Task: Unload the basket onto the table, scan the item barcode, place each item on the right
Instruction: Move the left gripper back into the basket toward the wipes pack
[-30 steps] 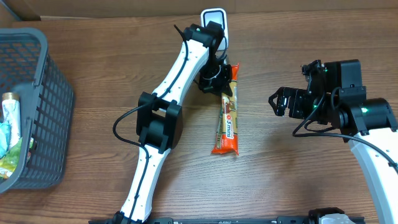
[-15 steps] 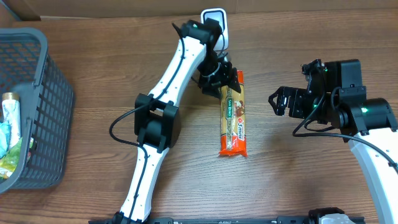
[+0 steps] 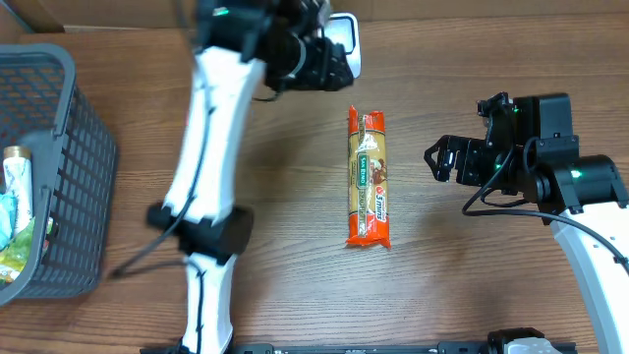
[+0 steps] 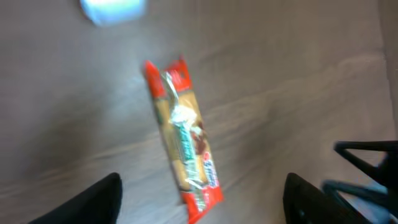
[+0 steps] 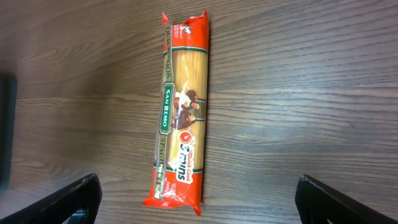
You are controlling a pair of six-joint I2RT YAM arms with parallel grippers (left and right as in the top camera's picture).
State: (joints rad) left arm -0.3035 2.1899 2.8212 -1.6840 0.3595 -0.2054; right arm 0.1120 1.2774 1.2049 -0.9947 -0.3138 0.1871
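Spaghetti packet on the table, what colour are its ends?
Red at both ends; the spaghetti packet shows best in the right wrist view.

Below my right end effector (image 5: 200, 205) the spaghetti packet (image 5: 180, 106) is thin glossy plastic film, crimped at both ends. The bench (image 5: 311, 93) beneath it is brown wood, fine-grained, with a dull matt finish. Far to the side of my left end effector (image 4: 202, 205), the basket (image 3: 59, 167) is dark plastic mesh. My arm shells (image 3: 211, 128) are smooth white plastic, the joints (image 3: 211, 231) matt black.
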